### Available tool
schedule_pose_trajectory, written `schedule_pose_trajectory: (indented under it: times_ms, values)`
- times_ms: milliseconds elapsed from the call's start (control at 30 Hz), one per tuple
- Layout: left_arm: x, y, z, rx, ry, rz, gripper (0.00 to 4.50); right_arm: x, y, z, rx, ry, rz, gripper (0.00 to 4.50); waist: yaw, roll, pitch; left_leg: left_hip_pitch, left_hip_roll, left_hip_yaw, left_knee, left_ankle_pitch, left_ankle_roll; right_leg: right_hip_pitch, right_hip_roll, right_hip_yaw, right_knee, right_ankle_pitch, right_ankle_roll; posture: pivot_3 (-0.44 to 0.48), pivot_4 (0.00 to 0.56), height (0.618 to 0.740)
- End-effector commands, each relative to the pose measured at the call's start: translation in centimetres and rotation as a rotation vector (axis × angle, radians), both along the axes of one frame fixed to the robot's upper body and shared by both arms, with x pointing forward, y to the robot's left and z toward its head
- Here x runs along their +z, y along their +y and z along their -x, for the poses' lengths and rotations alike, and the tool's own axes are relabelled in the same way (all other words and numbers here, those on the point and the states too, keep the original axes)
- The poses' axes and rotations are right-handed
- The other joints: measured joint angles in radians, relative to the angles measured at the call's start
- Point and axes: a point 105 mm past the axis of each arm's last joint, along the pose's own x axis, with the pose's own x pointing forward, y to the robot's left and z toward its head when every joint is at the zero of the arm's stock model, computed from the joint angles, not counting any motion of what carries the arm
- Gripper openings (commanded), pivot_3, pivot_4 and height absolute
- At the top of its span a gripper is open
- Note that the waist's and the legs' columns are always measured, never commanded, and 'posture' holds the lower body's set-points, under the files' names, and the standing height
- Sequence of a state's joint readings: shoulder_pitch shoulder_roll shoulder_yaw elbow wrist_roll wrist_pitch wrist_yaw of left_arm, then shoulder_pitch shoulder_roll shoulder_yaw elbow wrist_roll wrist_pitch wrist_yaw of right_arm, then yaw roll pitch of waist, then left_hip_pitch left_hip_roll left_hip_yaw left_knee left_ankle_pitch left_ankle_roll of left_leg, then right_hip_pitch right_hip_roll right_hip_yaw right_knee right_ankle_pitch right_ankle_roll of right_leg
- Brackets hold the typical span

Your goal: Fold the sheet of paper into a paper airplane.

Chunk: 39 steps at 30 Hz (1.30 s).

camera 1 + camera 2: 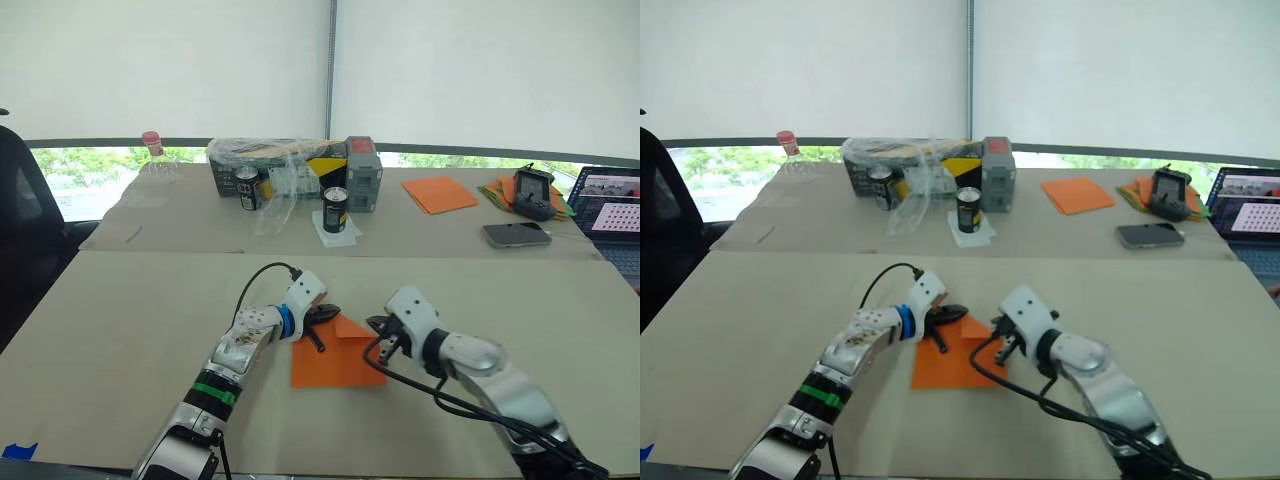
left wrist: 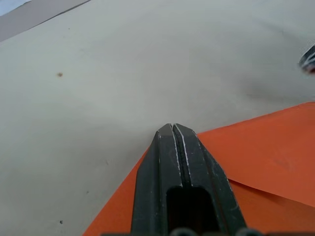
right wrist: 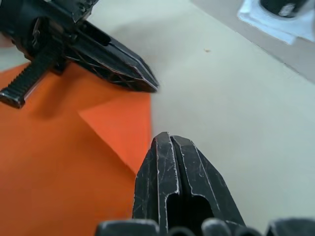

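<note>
The sheet of paper [image 1: 340, 365] is bright orange and lies flat on the beige table in front of me, with a triangular flap [image 3: 123, 128] folded over at its far right corner. No paper airplane is in view. My left gripper [image 1: 328, 313] is shut, its tips [image 2: 173, 129] low over the sheet's far left edge with nothing seen between the fingers. My right gripper [image 1: 378, 325] is also shut, its tips [image 3: 167, 137] at the sheet's right edge beside the flap. The two grippers are close together but apart.
On the far table stand two cans [image 1: 335, 208] [image 1: 247, 187], a plastic-wrapped box [image 1: 265, 160], a grey box [image 1: 362, 172] and a bottle [image 1: 153, 150]. At the right are a stack of orange sheets [image 1: 439, 193], a phone [image 1: 516, 234] and a laptop [image 1: 610, 210]. A black chair [image 1: 20, 220] stands at left.
</note>
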<state>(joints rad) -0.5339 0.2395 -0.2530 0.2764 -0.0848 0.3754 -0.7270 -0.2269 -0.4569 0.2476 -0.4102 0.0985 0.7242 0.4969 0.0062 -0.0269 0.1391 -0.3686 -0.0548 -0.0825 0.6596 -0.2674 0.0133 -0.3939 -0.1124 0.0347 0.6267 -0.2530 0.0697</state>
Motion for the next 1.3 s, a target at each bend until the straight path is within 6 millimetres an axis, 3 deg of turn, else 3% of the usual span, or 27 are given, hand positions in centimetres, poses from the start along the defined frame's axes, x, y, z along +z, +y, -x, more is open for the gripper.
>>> schedule_pose_trajectory:
  times_ms: [33, 133, 233, 333, 433, 533, 600, 733, 900, 1100, 1300]
  values:
    - [-1.6, 1.7, 0.3, 0.047, 0.067, -0.022, 0.0, -0.8, 1.5, 0.1, 0.028, 0.018, -0.009, 0.01, -0.003, 0.0, 0.0, -0.001, 0.0, 0.0, 0.0, 0.0, 0.0, -0.002, 0.0, 0.0, 0.001, 0.0, 0.0, 0.0, 0.15, 0.739]
    - [-1.2, 1.9, 0.3, 0.061, 0.044, -0.011, 0.0, -3.0, 2.1, 0.5, 0.035, 0.092, 0.01, 0.01, -0.013, 0.0, 0.0, -0.003, 0.0, 0.001, 0.0, 0.0, -0.001, -0.006, 0.0, 0.002, 0.002, 0.0, -0.001, 0.0, 0.15, 0.739]
    - [0.7, 3.3, -0.3, 0.141, 0.052, 0.086, 0.0, -4.7, 1.8, 1.0, 0.042, 0.147, 0.043, 0.01, -0.021, 0.0, 0.0, -0.003, 0.0, 0.001, 0.0, 0.0, -0.001, -0.006, 0.0, 0.002, 0.003, 0.001, -0.001, 0.0, 0.15, 0.739]
    - [2.6, 5.5, -0.7, 0.223, 0.054, 0.153, 0.0, -5.0, 1.9, 0.9, 0.042, 0.169, 0.034, 0.01, -0.026, 0.0, 0.0, -0.003, 0.001, 0.001, 0.0, 0.0, -0.001, -0.007, 0.002, 0.002, 0.004, 0.001, -0.001, 0.0, 0.15, 0.739]
    - [4.8, 9.3, -1.0, 0.354, 0.065, 0.23, 0.0, -4.9, 2.2, 0.7, 0.055, 0.17, 0.022, 0.01, -0.028, 0.0, 0.0, -0.003, 0.002, 0.001, 0.0, 0.0, -0.001, -0.008, 0.003, 0.002, 0.005, 0.001, -0.002, 0.0, 0.15, 0.739]
    - [5.7, 11.3, 0.3, 0.392, 0.13, 0.28, 0.0, -4.8, 2.6, 0.5, 0.075, 0.169, 0.014, 0.01, -0.028, 0.0, 0.0, -0.002, 0.002, 0.001, 0.0, 0.001, -0.001, -0.008, 0.003, 0.002, 0.005, 0.001, -0.002, 0.0, 0.15, 0.739]
    - [5.5, 11.5, 2.1, 0.372, 0.232, 0.317, 0.0, -4.6, 2.9, 0.5, 0.095, 0.17, 0.01, 0.01, -0.032, 0.0, 0.0, -0.002, 0.002, 0.001, 0.0, 0.0, -0.001, -0.008, 0.003, 0.003, 0.005, 0.001, -0.002, 0.0, 0.15, 0.739]
    - [5.1, 11.6, 4.3, 0.406, 0.39, 0.424, 1.12, -4.6, 3.5, 0.5, 0.127, 0.175, 0.008, 0.0, -0.036, -0.001, 0.0, -0.002, 0.003, 0.001, 0.0, 0.0, -0.001, -0.008, 0.002, 0.003, 0.005, 0.001, -0.002, 0.0, 0.15, 0.739]
    - [5.0, 10.1, 4.3, 0.453, 0.48, 0.557, 2.8, -4.7, 4.2, 0.6, 0.154, 0.182, 0.005, 0.0, -0.034, -0.002, 0.0, -0.001, 0.003, 0.001, 0.0, 0.001, -0.003, -0.008, 0.004, 0.003, 0.006, 0.003, -0.005, 0.0, 0.15, 0.739]
    - [3.8, 8.0, 3.9, 0.467, 0.552, 0.546, 2.8, -4.6, 4.4, 0.6, 0.152, 0.175, 0.008, 0.0, -0.045, -0.002, 0.0, -0.001, 0.004, 0.001, -0.001, 0.002, -0.006, -0.008, 0.005, 0.004, 0.006, 0.003, -0.006, 0.0, 0.15, 0.739]
    - [3.4, 8.1, 2.9, 0.51, 0.578, 0.566, 2.8, -4.6, 4.1, 0.6, 0.128, 0.173, 0.004, 0.0, -0.044, -0.002, 0.0, -0.001, 0.004, 0.001, -0.001, 0.002, -0.007, -0.009, 0.006, 0.004, 0.006, 0.004, -0.006, 0.0, 0.15, 0.739]
